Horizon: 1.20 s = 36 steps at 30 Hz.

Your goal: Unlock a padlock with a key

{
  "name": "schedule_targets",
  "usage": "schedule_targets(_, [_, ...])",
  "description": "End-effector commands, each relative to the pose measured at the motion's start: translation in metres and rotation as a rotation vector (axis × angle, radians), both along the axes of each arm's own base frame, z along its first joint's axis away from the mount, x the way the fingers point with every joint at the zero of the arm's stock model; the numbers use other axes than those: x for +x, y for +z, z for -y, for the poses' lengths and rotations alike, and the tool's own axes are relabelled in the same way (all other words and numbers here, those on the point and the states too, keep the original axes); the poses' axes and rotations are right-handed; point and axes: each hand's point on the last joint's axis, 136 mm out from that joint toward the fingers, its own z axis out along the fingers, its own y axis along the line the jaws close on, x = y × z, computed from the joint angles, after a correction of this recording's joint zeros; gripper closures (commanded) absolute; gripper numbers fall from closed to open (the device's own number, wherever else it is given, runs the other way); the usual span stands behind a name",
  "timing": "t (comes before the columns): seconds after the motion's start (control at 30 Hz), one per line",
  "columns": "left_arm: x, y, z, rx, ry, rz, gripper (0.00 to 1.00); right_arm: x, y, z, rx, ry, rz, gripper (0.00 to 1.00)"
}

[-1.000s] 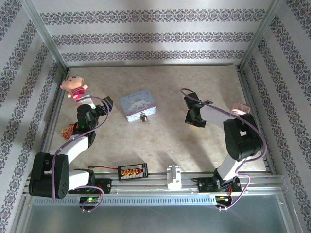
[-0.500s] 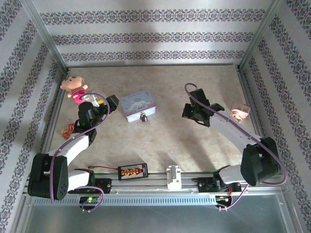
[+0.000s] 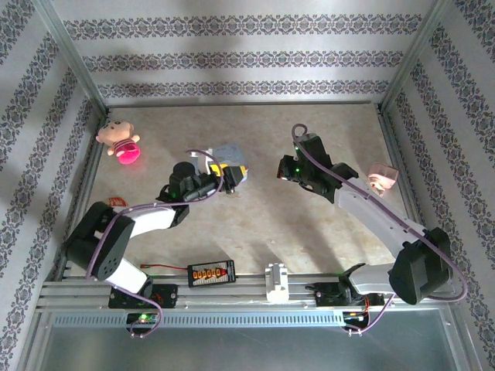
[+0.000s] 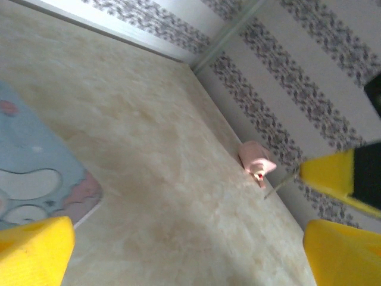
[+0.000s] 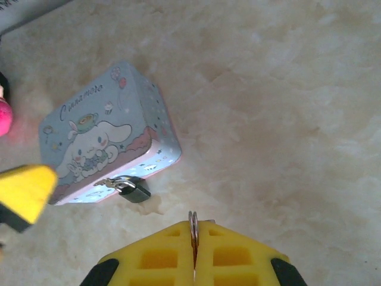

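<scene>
Two grippers work over the middle of the table [image 3: 263,224], facing each other across the pale blue tin [image 5: 101,143].

Left side: your left gripper [image 3: 227,176] sits over the tin in the top view and covers most of it. Its yellow fingers [image 4: 33,250] are spread wide in the wrist view with nothing between them, and a corner of the tin's lid lies under the left one. One of those fingers also shows at the left edge of the right wrist view, just beside the tin's corner.

Right side: your right gripper [image 5: 193,238] hangs to the right of the tin, apart from it. Its pads are pressed together and pinch a thin metal ring [image 5: 193,221] that pokes out of the seam. You cannot tell from here whether a key hangs on it.

Padlock [image 5: 134,190]: small and dark grey, at the tin's front long side. Its shackle is hooked into the clasp and its body lies tilted on the table. It touches neither gripper. It is too small to tell whether the shackle is latched.

Around the edges:
- a pink doll [image 3: 117,139] on the left near the wall
- a small pink figurine [image 3: 379,176] on the right near the wall
- a black board with orange connectors [image 3: 210,272] on the near rail
- a white block [image 3: 276,280] on the near rail
</scene>
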Motion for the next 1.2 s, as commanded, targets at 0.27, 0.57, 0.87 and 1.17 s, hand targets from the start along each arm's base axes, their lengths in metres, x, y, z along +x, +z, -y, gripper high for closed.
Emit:
schedule_targets(0.27, [-0.042,0.028,0.071,0.027,-0.239,0.470,0.30,-0.006,0.049,-0.007,0.171,-0.034,0.089,1.00])
schedule_targets(0.57, [-0.028,0.018,0.100,0.125,-0.192,0.656,0.45,-0.007,0.054,-0.020,0.222,-0.001,0.088,1.00])
schedule_targets(0.87, [-0.010,0.036,0.112,0.135,-0.135,0.754,0.52,-0.008,0.051,-0.026,0.236,0.008,0.083,1.00])
schedule_targets(1.17, [-0.002,0.044,0.120,0.129,-0.129,0.791,0.60,-0.008,0.051,-0.031,0.245,0.021,0.081,1.00])
